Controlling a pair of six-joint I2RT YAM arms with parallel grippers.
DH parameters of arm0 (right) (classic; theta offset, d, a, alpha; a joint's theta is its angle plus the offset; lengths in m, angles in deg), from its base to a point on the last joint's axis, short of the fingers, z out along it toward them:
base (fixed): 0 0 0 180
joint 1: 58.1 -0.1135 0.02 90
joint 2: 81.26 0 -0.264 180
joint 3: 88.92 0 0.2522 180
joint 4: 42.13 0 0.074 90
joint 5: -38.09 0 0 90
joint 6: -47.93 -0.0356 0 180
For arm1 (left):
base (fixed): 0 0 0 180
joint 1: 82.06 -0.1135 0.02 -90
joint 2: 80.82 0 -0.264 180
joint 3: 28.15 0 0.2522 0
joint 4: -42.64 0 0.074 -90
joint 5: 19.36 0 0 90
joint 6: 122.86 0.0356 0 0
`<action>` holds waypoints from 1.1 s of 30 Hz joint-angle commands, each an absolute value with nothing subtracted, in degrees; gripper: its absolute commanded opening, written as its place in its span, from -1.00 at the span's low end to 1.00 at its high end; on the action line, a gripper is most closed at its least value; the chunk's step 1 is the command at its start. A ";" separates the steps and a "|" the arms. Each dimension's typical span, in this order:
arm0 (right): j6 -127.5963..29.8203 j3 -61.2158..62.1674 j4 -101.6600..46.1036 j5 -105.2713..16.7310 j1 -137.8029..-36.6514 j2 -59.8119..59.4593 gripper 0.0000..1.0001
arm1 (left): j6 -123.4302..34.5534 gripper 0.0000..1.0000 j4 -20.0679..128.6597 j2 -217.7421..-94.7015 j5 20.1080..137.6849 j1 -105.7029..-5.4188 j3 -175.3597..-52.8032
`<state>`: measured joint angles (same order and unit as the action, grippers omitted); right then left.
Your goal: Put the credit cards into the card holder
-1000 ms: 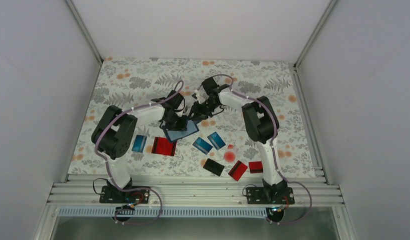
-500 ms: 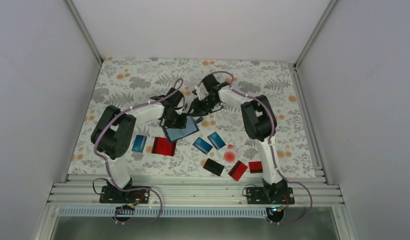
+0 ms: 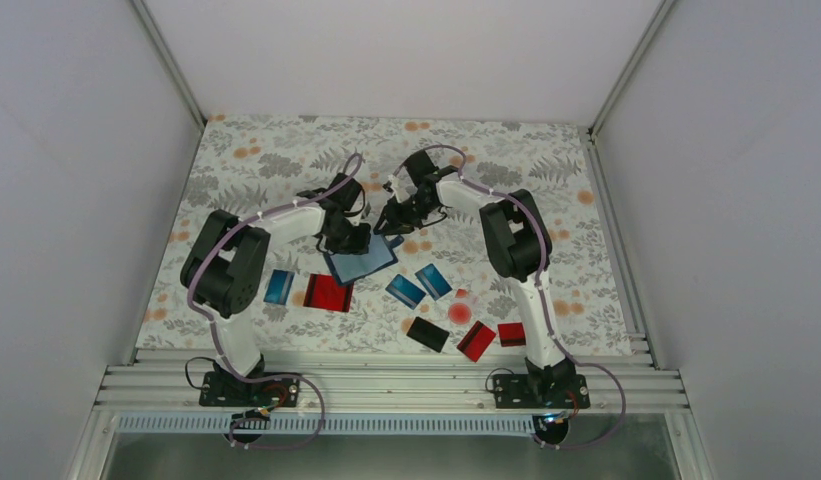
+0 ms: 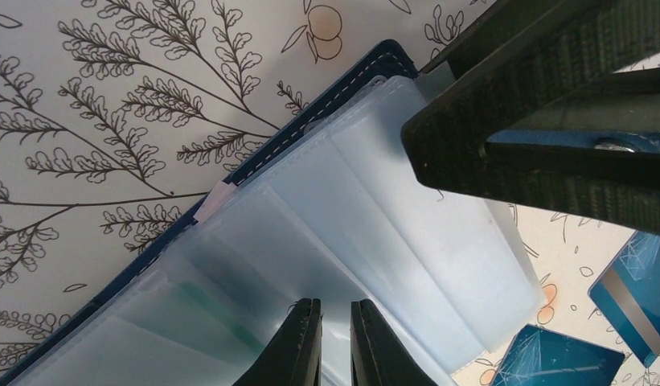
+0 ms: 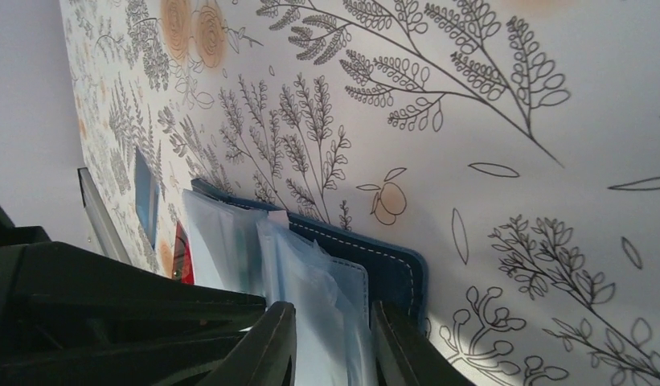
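Two claws meet at the open card holder [image 3: 362, 262] — left claw [image 3: 352, 240] pinched on an inner pocket leaf, right claw [image 3: 390, 225] closing on its navy cover. Credit cards [image 3: 329, 292] lie loose beside the holder on the tabletop [image 3: 286, 150].

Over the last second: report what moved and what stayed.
Both grippers edged slightly toward the far side and left. The left gripper still pinches and the right gripper is still closing on the card holder, which barely shifted. The loose credit cards stayed where they lay.
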<state>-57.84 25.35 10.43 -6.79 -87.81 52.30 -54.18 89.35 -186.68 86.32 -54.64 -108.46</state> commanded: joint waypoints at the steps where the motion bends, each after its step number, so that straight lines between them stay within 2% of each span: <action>1: -56.45 25.05 9.70 -5.14 -87.90 50.48 -0.51 | -52.68 -0.77 88.40 -188.66 86.63 -54.77 -108.88; 8: -56.36 25.81 11.27 -10.45 -87.92 49.31 -0.66 | -52.35 -0.77 88.39 -189.46 86.88 -54.79 -109.47; 11: -56.18 26.15 12.22 -12.05 -87.90 49.14 -0.66 | -52.36 -0.77 88.40 -189.54 86.94 -54.81 -109.59; 17: -55.91 26.28 12.44 -10.51 -88.37 49.43 -0.71 | -52.28 -0.77 88.30 -190.01 87.07 -54.80 -110.06; 24: -56.19 26.11 12.56 -10.71 -89.10 48.53 -0.91 | -52.28 -0.77 88.40 -190.37 87.08 -54.81 -110.54; 33: -56.97 26.99 14.05 -11.59 -89.87 46.83 -0.91 | -52.52 -0.77 89.52 -189.04 87.07 -54.81 -111.59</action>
